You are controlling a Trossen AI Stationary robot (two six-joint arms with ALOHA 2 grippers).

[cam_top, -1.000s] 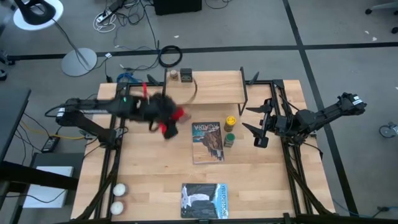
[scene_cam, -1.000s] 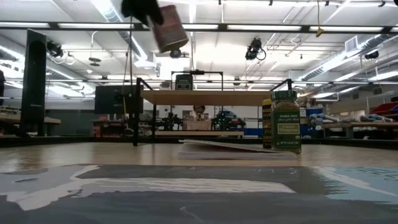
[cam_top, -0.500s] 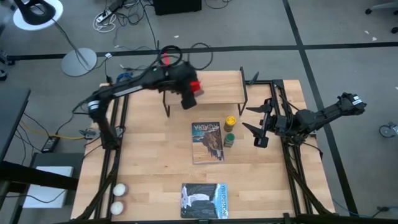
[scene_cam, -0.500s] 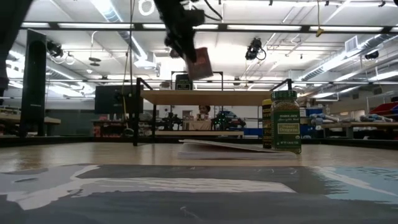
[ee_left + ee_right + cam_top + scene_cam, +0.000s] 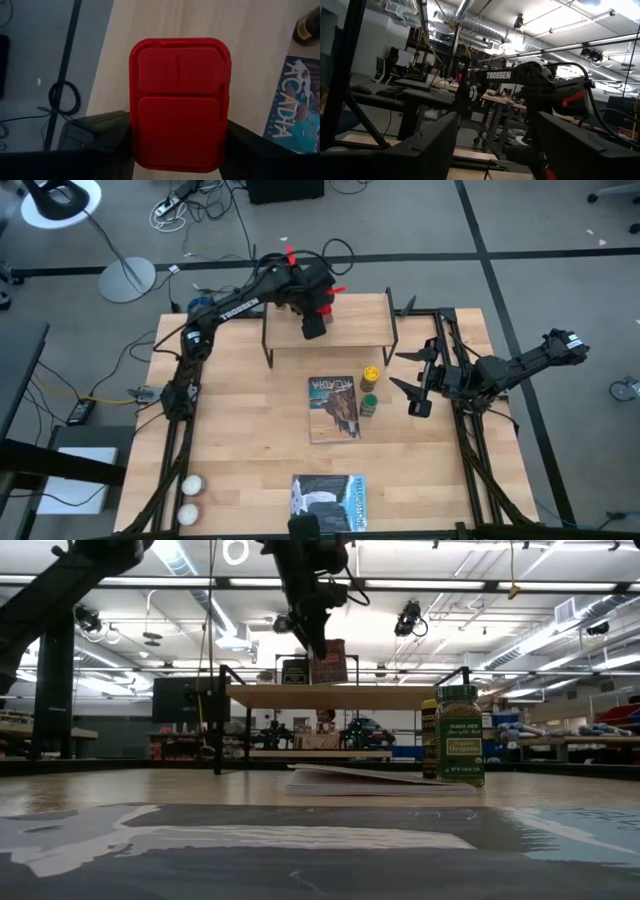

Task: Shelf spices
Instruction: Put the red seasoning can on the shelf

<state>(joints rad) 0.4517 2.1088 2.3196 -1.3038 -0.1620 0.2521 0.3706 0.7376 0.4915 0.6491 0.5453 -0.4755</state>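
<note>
My left gripper [image 5: 318, 312] reaches over the shelf [image 5: 360, 330], shut on the red tin [image 5: 328, 662]. In the left wrist view I look down on the tin's red lid [image 5: 178, 102]. The dark square tin [image 5: 295, 671] stands on the shelf's board beside it. The green jar [image 5: 368, 406] and the yellow-lidded jar [image 5: 371, 374] stand on the table beside a book. The tiny pale jar is hidden under the left arm. My right gripper [image 5: 412, 385] waits open near the table's right edge. My left gripper pinches the red tin between its two fingers [image 5: 112, 147], one on each side of the tin's top [image 5: 137, 150], just under the lid. It comes from above, pointing down. The tin stands upright with its base [image 5: 328, 681] at the shelf board; whether it rests there I cannot tell.
An Acadia book [image 5: 333, 408] lies at the table's middle and a second book [image 5: 329, 502] at the near edge. Two white balls [image 5: 189, 498] sit at the near left corner. The shelf's right half [image 5: 365, 320] is bare board.
My left gripper has carried the red tin from above the table's left middle toward the far edge and rightward, then down to the shelf top. The tin was tilted in the air and now stands upright beside the dark square tin.
</note>
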